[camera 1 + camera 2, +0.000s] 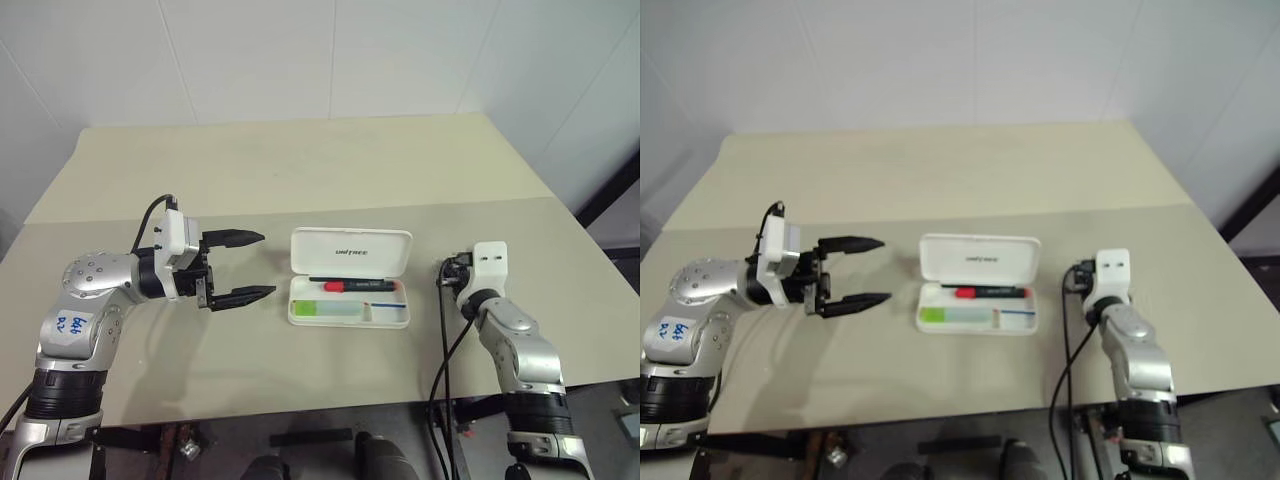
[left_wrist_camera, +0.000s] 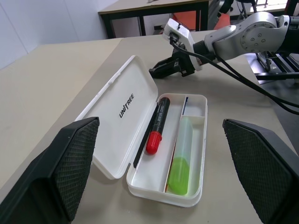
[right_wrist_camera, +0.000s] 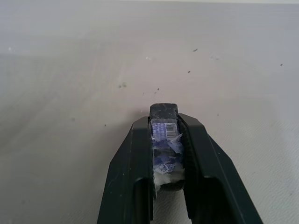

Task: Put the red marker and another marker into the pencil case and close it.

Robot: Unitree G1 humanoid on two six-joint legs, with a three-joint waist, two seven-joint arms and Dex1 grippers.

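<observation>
The white pencil case (image 1: 310, 250) lies open at the table's middle, lid tipped back. Inside, the red marker (image 1: 355, 285) rests in the far slot and another marker (image 1: 325, 311), lime green, in the near slot; the left wrist view shows both, the red marker (image 2: 158, 123) and the green one (image 2: 181, 158). My left gripper (image 1: 267, 264) hovers open just left of the case, pointing at it. My right gripper (image 3: 163, 116) is right of the case, apart from it, shut on a small dark block (image 3: 164, 140) with a blue-and-white label.
The beige table (image 1: 300, 170) stretches far beyond the case. A black cable (image 1: 443, 340) hangs along my right arm near the table's front edge. In the left wrist view a dark-framed table (image 2: 154, 9) stands beyond this one.
</observation>
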